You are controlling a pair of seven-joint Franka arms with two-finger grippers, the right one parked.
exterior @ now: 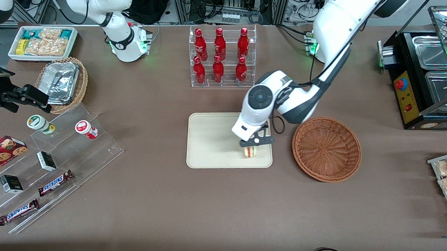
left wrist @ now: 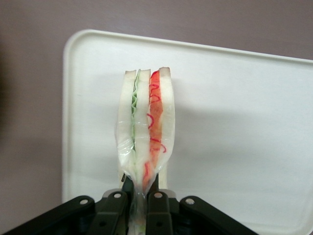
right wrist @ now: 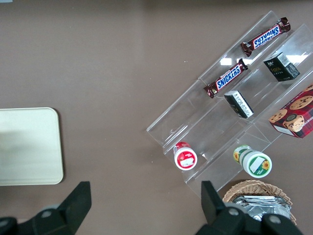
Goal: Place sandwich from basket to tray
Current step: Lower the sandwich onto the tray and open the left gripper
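We see the left arm's black two-finger gripper (left wrist: 139, 196) clamped on the small triangular sandwich wedge of pale bread with red and green filling (left wrist: 145, 129), held upright over the flat cream-beige rectangular tray (exterior: 211, 140), at the corner nearest the round reddish-brown woven wicker basket (exterior: 326, 149). Whether the sandwich touches the tray, we cannot tell.
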